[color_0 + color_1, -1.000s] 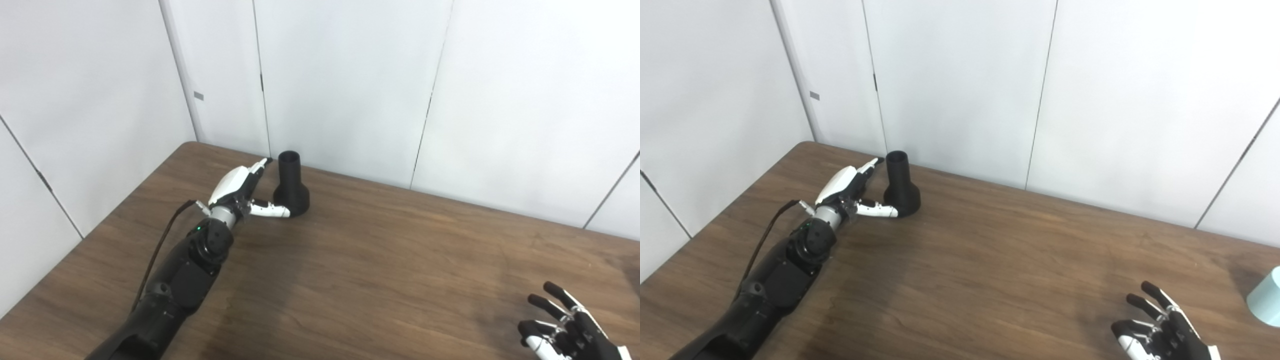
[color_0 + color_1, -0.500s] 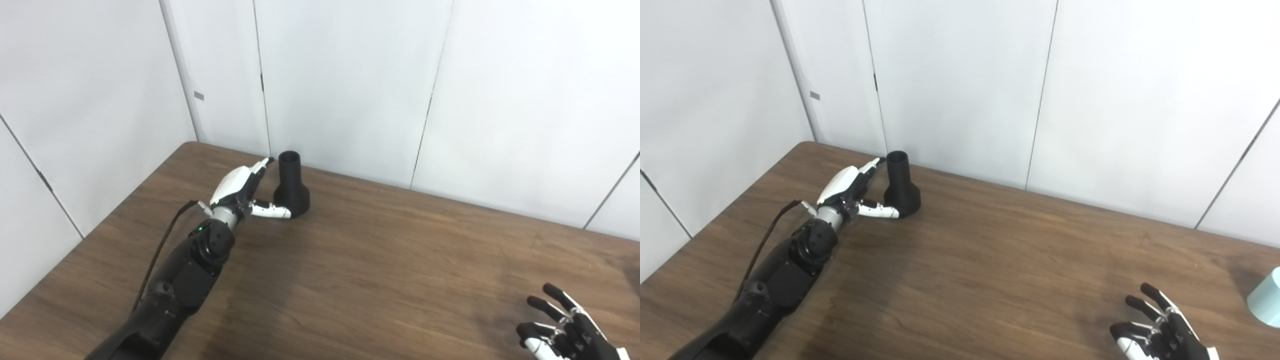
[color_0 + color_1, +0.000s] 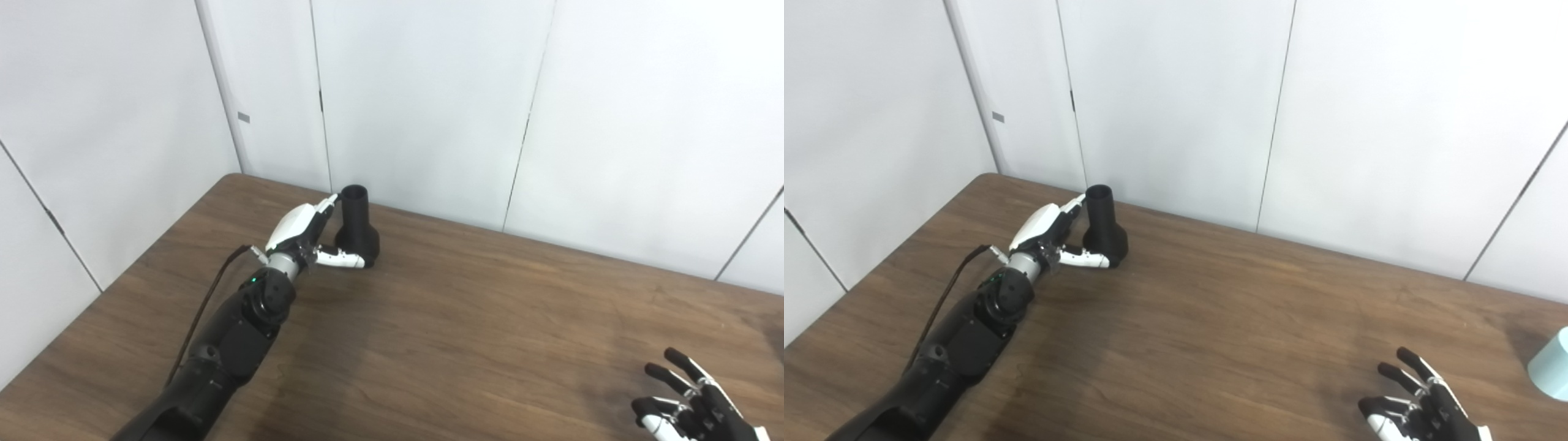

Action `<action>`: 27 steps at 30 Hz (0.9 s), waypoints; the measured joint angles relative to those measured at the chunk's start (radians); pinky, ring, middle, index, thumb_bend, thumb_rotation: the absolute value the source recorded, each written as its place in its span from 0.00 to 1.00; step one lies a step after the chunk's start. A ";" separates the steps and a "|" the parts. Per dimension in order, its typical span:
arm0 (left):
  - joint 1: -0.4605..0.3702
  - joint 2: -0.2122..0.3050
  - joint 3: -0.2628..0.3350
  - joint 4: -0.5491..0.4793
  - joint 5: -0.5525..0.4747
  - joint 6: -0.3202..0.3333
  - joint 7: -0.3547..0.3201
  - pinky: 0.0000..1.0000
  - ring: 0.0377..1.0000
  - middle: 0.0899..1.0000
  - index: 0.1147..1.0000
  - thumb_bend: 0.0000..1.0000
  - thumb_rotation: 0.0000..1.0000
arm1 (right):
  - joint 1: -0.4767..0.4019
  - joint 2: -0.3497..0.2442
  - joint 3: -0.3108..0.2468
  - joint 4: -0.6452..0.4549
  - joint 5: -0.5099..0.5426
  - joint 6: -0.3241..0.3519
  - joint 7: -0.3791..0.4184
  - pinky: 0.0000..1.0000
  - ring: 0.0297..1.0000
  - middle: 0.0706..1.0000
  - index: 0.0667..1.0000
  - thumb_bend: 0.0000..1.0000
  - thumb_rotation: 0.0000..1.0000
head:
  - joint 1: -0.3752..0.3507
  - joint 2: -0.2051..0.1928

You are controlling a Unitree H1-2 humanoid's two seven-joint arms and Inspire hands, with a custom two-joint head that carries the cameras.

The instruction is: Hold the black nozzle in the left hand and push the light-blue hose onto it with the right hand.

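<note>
Step in hand: securing the black nozzle (image 3: 357,226), judged from present positions. The nozzle stands upright on the worktop (image 3: 465,318), narrow neck up and flared base down, close to the wall panels (image 3: 422,104) behind it. The left robot hand (image 3: 306,236) is open, fingers apart: its thumb lies against the front of the nozzle's base while the fingers reach beside the neck, touching or nearly touching the rim. No closed grip is evident.

Next move, as a judgement: the fingers must close round the neck or base firmly enough to lift without tipping the nozzle toward the wall panels.

The right robot hand (image 3: 1421,410) is open and holding nothing, fingers spread, well apart from the nozzle toward the near right of the worktop. The light-blue hose (image 3: 1551,364) shows only in the right eye view, as a pale cylinder cut by the frame edge, far right of the nozzle and just beyond the right robot hand. It remains untouched.

Nothing visible lies between the nozzle and the hose.
</note>
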 measured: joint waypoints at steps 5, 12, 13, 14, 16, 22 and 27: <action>-0.003 0.000 -0.006 0.001 0.001 0.002 0.001 0.86 1.00 1.00 1.00 1.00 0.38 | 0.000 -0.001 0.000 0.003 -0.002 -0.013 0.000 0.44 0.51 0.71 0.80 0.40 0.00 | -0.002 0.000; -0.012 0.000 -0.013 0.011 0.001 0.002 0.001 0.84 0.98 0.99 1.00 1.00 0.39 | 0.002 -0.002 0.000 0.010 -0.002 -0.031 0.001 0.44 0.51 0.70 0.78 0.39 0.00 | -0.005 0.003; -0.014 0.000 -0.015 0.014 0.002 0.001 0.002 0.84 0.97 0.99 1.00 1.00 0.39 | 0.002 -0.002 0.000 0.012 -0.002 -0.032 0.001 0.44 0.51 0.70 0.78 0.39 0.00 | -0.005 0.005; -0.016 0.000 -0.016 0.015 0.002 0.001 0.003 0.84 0.97 0.98 1.00 1.00 0.39 | 0.003 -0.002 0.000 0.012 -0.002 -0.032 0.000 0.44 0.51 0.70 0.78 0.39 0.00 | -0.005 0.005; -0.018 0.000 -0.018 0.021 0.002 -0.003 0.004 0.83 0.96 0.98 1.00 1.00 0.39 | 0.003 -0.002 0.000 0.012 -0.002 -0.032 0.000 0.44 0.51 0.70 0.77 0.40 0.00 | -0.005 0.005; -0.024 0.000 -0.022 0.037 0.004 -0.023 0.008 0.82 0.96 0.98 0.99 1.00 0.42 | 0.003 -0.002 0.000 0.012 -0.002 -0.032 0.001 0.44 0.52 0.70 0.78 0.41 0.00 | -0.008 0.006; -0.028 -0.003 -0.027 0.039 0.004 -0.023 0.007 0.82 0.96 0.98 0.99 1.00 0.42 | 0.004 -0.002 0.000 0.012 -0.002 -0.032 0.001 0.46 0.52 0.70 0.78 0.40 0.00 | -0.011 0.009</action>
